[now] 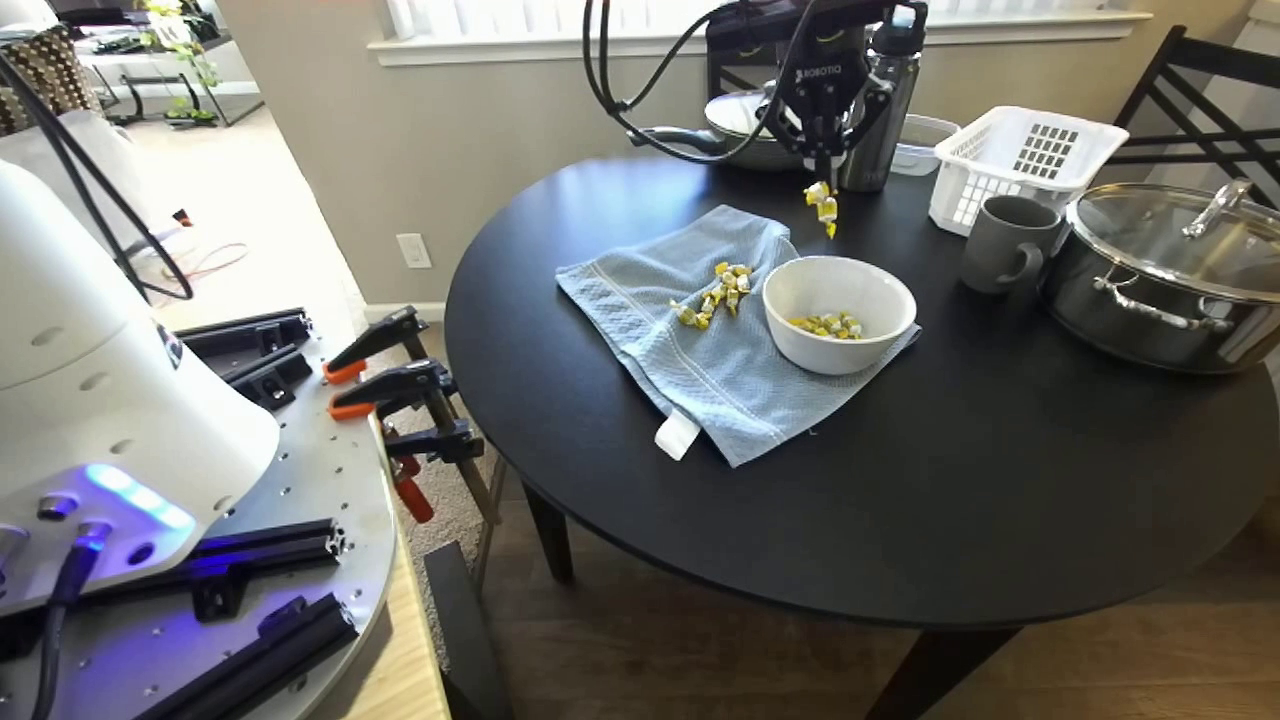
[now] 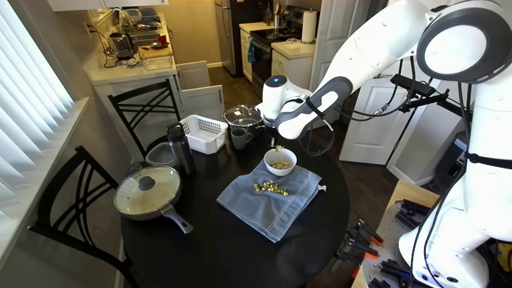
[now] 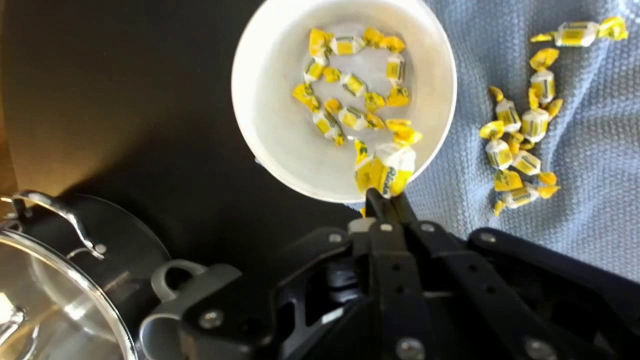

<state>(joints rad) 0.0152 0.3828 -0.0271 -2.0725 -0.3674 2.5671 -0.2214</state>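
My gripper point(image 3: 386, 199) is shut on wrapped candy point(image 3: 387, 167) with yellow and white paper, pinched at the fingertips. It looks like more than one piece; how many is hard to tell. In both exterior views the held candy point(image 1: 824, 208) hangs in the air close to a white bowl point(image 1: 840, 345). From the wrist, it overlaps the bowl's rim edge. Inside the bowl lie several similar candies point(image 3: 352, 85). A blue towel point(image 2: 256, 216) lies partly under the bowl, and several loose candies point(image 3: 535, 125) rest on it beside the bowl.
A grey mug point(image 1: 1010, 245) and a glass-lidded pot point(image 1: 1150, 310) stand near the bowl. Farther along are a white basket point(image 2: 204, 136), a steel bottle point(image 2: 182, 152), a clear container point(image 2: 160, 154) and a lidded pan point(image 2: 148, 196) with its handle pointing inward over the black table.
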